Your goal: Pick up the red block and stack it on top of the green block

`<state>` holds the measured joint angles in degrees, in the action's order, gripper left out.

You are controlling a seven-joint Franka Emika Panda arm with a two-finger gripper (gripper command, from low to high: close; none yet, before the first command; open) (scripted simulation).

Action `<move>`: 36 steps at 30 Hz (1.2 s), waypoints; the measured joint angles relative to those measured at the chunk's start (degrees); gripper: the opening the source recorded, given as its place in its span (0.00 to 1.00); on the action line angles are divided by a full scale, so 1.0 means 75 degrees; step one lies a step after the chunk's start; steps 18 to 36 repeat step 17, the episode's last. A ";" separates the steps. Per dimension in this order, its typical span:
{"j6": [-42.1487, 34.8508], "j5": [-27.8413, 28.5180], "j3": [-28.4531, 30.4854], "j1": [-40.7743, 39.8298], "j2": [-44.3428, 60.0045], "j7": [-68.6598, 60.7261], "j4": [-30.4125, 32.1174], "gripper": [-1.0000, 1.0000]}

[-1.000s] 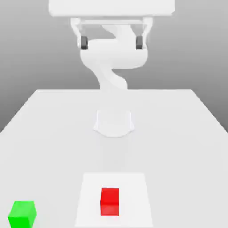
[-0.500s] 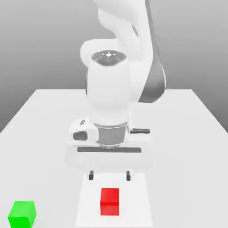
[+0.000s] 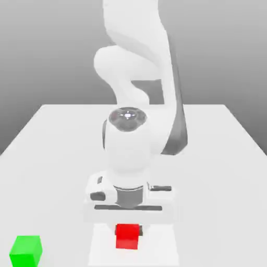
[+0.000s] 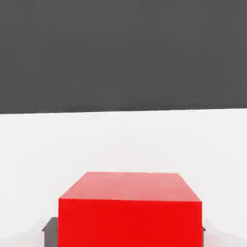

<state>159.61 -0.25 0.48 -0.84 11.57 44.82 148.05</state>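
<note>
The red block [image 3: 127, 237] sits near the table's front edge on a paler white patch [image 3: 161, 250], directly under my lowered hand. My gripper [image 3: 128, 229] is down around it. In the hand view the red block [image 4: 129, 212] looms large, with a dark fingertip [image 4: 49, 227] tight against one side face and a sliver of the other against the opposite face. The gripper is shut on the red block. The green block [image 3: 26, 251] stands apart at the exterior view's front left corner of the table.
The white table [image 3: 52, 156] spreads behind the arm. The arm's own body [image 3: 130, 141] rises over the middle of the table and hides its base.
The arm swung down from high at the back. Half a second ago the open fingers hung above the red block. Now the hand is lower and the fingers are against the block's sides.
</note>
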 joint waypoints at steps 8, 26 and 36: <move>-0.1483 -0.0496 0.1190 -0.1108 0.0042 0.0854 -0.1485 0.00; -0.1030 -0.1159 0.1446 -0.1814 0.1326 0.0939 -0.2269 1.00; -0.1030 -0.1159 0.1446 -0.1814 0.1326 0.0939 -0.2269 1.00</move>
